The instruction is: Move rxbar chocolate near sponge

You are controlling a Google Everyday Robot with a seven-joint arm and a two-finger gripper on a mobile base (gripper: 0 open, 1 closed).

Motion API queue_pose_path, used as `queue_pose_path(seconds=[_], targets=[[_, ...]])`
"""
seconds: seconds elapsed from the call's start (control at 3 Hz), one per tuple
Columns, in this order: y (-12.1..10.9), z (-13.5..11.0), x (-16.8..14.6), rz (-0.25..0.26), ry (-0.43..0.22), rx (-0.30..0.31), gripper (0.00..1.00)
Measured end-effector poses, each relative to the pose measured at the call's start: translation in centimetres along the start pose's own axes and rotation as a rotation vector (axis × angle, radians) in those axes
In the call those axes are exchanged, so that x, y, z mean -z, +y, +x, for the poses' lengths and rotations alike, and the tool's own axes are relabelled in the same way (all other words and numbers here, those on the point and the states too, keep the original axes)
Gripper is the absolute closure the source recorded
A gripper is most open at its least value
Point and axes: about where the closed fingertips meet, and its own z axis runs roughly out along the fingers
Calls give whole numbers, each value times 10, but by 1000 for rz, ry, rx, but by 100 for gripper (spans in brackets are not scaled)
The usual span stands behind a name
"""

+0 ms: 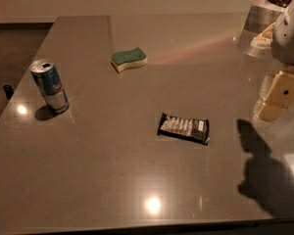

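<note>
The rxbar chocolate (pixel 183 128) lies flat at the centre of the counter (pixel 103 180), long axis along the front edge — left of the gripper (pixel 271 105), which hovers at the right edge; the gripper is open. The sponge (pixel 129 59) sits toward the far edge.

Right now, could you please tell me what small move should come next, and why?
Probably bring the hand left and down over the rxbar chocolate. The hand hangs at the right side of the table, apart from the bar, which lies flat mid-table, far from the sponge at the back.
</note>
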Motion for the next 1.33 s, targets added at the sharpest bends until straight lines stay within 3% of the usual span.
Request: queue_pose_path(seconds=[0.67, 1.33], targets=[[-5, -1, -15, -11, -4, -12, 0], [-13, 2, -61, -32, -16, -38, 0]])
